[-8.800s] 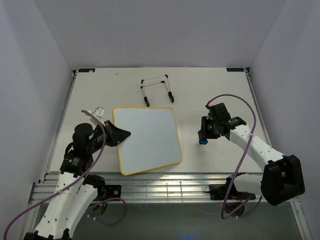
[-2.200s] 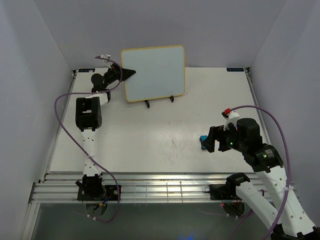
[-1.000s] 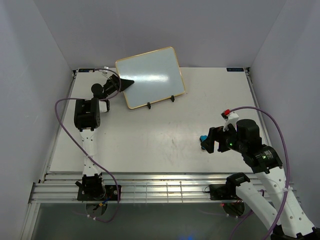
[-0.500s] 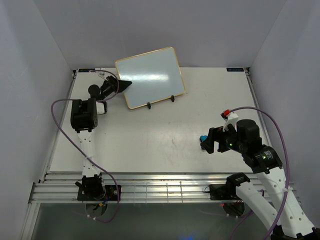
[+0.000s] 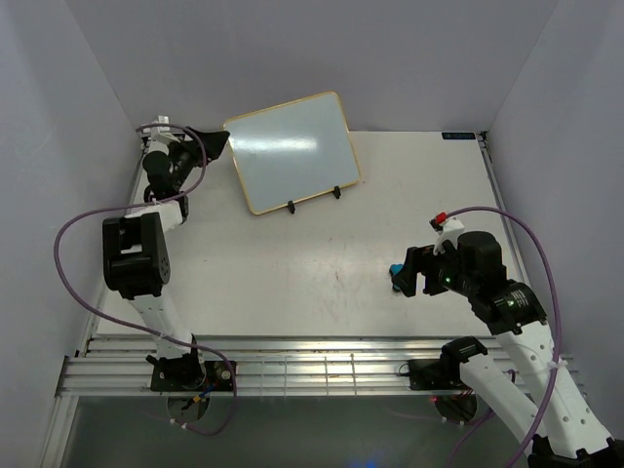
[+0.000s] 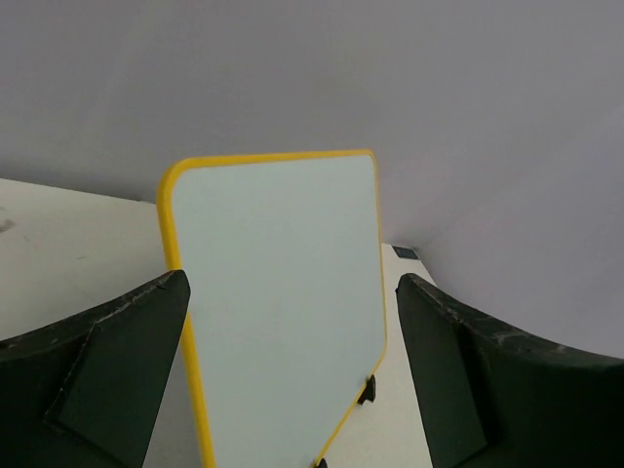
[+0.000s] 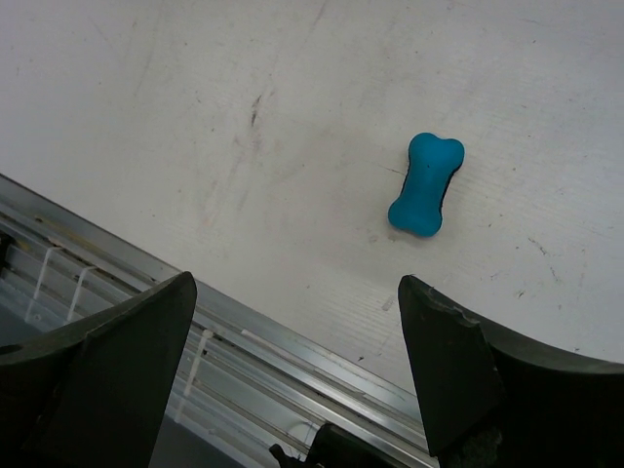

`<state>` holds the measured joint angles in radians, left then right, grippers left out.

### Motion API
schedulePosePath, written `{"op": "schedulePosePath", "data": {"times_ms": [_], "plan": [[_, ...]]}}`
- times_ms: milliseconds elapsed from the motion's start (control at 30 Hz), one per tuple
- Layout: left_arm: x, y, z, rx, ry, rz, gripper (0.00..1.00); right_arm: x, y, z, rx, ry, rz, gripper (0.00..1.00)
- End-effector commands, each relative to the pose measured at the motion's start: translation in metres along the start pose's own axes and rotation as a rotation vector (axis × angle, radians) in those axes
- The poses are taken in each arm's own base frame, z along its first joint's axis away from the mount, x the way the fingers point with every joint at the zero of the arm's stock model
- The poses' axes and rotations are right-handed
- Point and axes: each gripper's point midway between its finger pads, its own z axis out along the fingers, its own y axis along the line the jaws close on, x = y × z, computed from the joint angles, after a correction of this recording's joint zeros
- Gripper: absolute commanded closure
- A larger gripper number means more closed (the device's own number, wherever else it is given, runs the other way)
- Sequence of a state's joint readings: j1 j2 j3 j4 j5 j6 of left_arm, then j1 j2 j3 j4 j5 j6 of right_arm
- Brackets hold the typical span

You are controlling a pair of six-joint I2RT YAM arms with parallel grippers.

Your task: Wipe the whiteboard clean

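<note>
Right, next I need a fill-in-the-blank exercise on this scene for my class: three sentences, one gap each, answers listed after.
1. The whiteboard stands propped on the wire stand, and its frame is coloured ____.
2. The left end effector, just beside the whiteboard, has its jaws ____.
3. The right end effector hovers by the bone-shaped eraser on the table, which is coloured ____.

Missing words: yellow; open; blue.

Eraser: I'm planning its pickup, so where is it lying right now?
Top view: the blue eraser lies on the table, near right, loose just ahead of the right arm's open fingers, far from the whiteboard propped at the back.
</note>
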<state>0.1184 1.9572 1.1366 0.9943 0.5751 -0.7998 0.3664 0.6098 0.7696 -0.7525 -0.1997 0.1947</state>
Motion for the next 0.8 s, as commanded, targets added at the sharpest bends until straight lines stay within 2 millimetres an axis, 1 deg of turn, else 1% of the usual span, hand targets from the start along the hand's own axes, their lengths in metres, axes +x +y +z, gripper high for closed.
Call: {"op": "schedulePosePath", "data": {"times_ms": [0,33,67,100,167,200,233,267,300,333,367,400,433,467,500,533,567,600,633,667,700,733,767], "plan": [[-0.03,0.006,-0.018,-0.228,-0.053,0.014,0.02,-0.01,-0.006,0.003,0.036,-0.026,0.003,0.1],[-0.045,-0.005,-0.022,-0.242,-0.084,0.033,0.02,-0.011,-0.006,0.003,0.036,-0.028,0.003,0.1],[-0.052,-0.006,-0.024,-0.267,-0.094,0.047,0.02,-0.011,-0.006,0.004,0.038,-0.028,0.0,0.1],[-0.048,0.002,-0.028,-0.319,-0.06,0.046,0.02,-0.011,-0.007,0.004,0.039,-0.024,0.002,0.1],[-0.064,-0.007,-0.029,-0.339,-0.065,0.095,0.02,-0.011,-0.006,0.004,0.039,-0.024,0.002,0.1],[-0.061,-0.005,-0.034,-0.38,-0.035,0.089,0.02,-0.013,-0.007,0.003,0.042,-0.028,0.002,0.1],[-0.064,-0.008,-0.037,-0.393,-0.033,0.094,0.02,-0.014,-0.007,0.003,0.046,-0.031,0.001,0.1],[-0.076,-0.021,-0.042,-0.399,-0.046,0.105,0.02,-0.015,-0.008,0.002,0.052,-0.034,0.001,0.1],[-0.075,-0.018,-0.051,-0.459,-0.022,0.085,0.02,-0.017,-0.008,0.003,0.056,-0.036,0.0,0.1],[-0.077,-0.023,-0.056,-0.475,-0.021,0.075,0.02,-0.023,-0.01,0.001,0.069,-0.048,-0.001,0.1],[-0.086,-0.041,-0.066,-0.472,-0.037,0.056,0.02,-0.027,-0.01,0.0,0.077,-0.057,-0.001,0.1],[-0.071,-0.037,-0.081,-0.523,0.005,0.028,0.02,-0.029,-0.012,0.001,0.088,-0.057,0.002,0.1],[-0.067,-0.042,-0.09,-0.531,0.013,0.012,0.02,-0.037,-0.014,-0.002,0.109,-0.077,0.003,0.1],[-0.061,-0.048,-0.1,-0.531,0.024,0.001,0.02,-0.041,-0.015,-0.002,0.119,-0.081,0.007,0.1],[-0.061,-0.063,-0.118,-0.539,0.033,0.0,0.02,-0.045,-0.015,-0.004,0.126,-0.091,0.007,0.1],[-0.046,-0.063,-0.131,-0.551,0.066,-0.008,0.02,-0.05,-0.017,-0.006,0.141,-0.102,0.007,0.1],[-0.04,-0.069,-0.141,-0.552,0.087,-0.005,0.02,-0.058,-0.016,-0.011,0.151,-0.123,0.004,0.1],[-0.041,-0.085,-0.158,-0.551,0.091,0.001,0.02,-0.062,-0.019,-0.014,0.173,-0.136,0.004,0.1],[-0.027,-0.094,-0.167,-0.516,0.131,0.0,0.02,-0.068,-0.024,-0.017,0.206,-0.155,0.005,0.1],[-0.026,-0.103,-0.175,-0.499,0.138,0.016,0.02,-0.073,-0.026,-0.021,0.226,-0.174,0.004,0.1],[-0.028,-0.12,-0.19,-0.48,0.131,0.048,0.02,-0.078,-0.032,-0.025,0.266,-0.197,0.008,0.1],[-0.025,-0.126,-0.199,-0.472,0.14,0.068,0.02,-0.081,-0.035,-0.027,0.289,-0.21,0.009,0.1],[-0.027,-0.131,-0.206,-0.478,0.139,0.095,0.02,-0.085,-0.038,-0.033,0.31,-0.235,0.009,0.1]]}}
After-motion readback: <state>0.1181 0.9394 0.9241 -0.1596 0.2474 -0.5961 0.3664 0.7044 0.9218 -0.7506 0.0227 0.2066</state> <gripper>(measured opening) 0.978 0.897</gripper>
